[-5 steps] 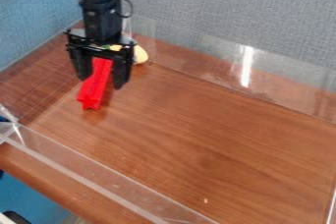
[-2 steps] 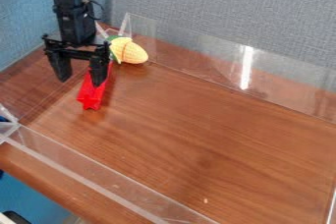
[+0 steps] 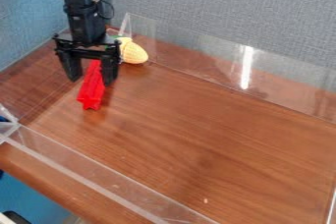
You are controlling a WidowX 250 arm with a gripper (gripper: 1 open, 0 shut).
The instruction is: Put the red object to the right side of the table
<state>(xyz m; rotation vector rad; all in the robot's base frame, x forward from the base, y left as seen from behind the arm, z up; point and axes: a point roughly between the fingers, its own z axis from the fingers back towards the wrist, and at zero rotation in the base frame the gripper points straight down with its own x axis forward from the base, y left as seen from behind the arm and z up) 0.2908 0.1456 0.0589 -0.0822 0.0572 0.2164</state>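
Note:
The red object (image 3: pixel 93 92) is a bright red bar lying on the left part of the dark wood-grain table (image 3: pixel 210 135), its long side running from the back toward the front. My black gripper (image 3: pixel 89 71) hangs straight down over its far end with the jaws open, one finger (image 3: pixel 67 68) to the left and the other to the right of the bar's top. Nothing is held. Whether the fingertips touch the table I cannot tell.
A yellow-green corn-like toy (image 3: pixel 132 52) lies just behind and right of the gripper, by the back acrylic wall (image 3: pixel 223 56). Low clear walls edge the table, including the front wall (image 3: pixel 118 184).
The gripper swung left between the earliest frame and the middle one, then came back slightly right at about the same height over the bar's far end. The red bar has not moved. The jaws stayed open.

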